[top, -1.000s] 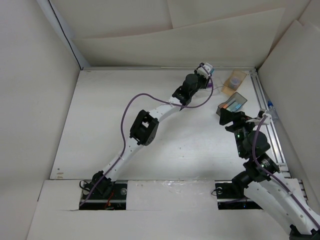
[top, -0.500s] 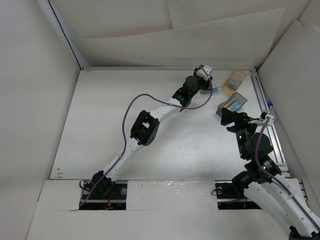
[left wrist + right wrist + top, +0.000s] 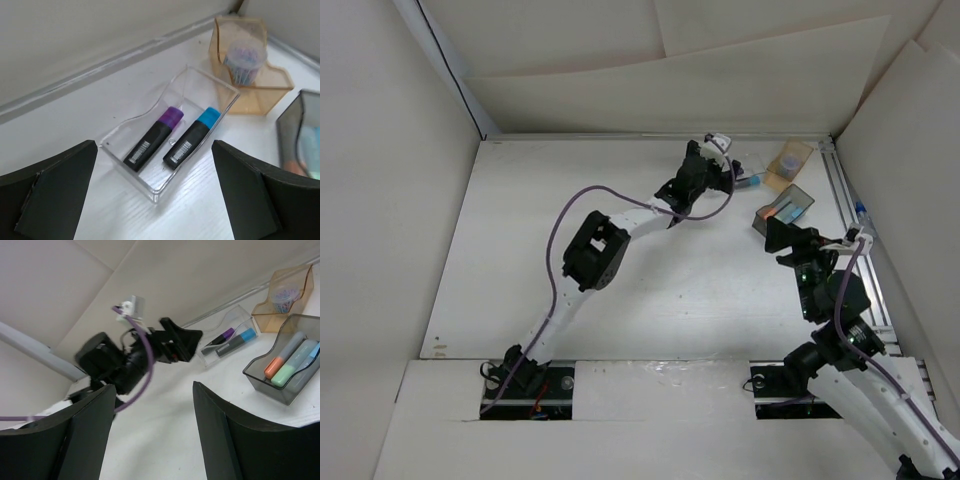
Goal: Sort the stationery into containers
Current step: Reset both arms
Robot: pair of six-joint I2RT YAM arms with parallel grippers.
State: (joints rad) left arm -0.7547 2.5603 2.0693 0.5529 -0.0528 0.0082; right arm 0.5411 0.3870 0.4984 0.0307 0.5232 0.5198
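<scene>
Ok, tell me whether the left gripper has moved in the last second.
Yes. The left gripper has shifted left, away from the tan box at the back.

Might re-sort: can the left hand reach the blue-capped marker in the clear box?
Probably yes: left hand is open facing the clear box, nothing over the blue-capped marker; purple-capped marker lies close beside.

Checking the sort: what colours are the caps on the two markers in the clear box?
One purple cap, one light-blue cap; clearest in the left wrist view.
</scene>
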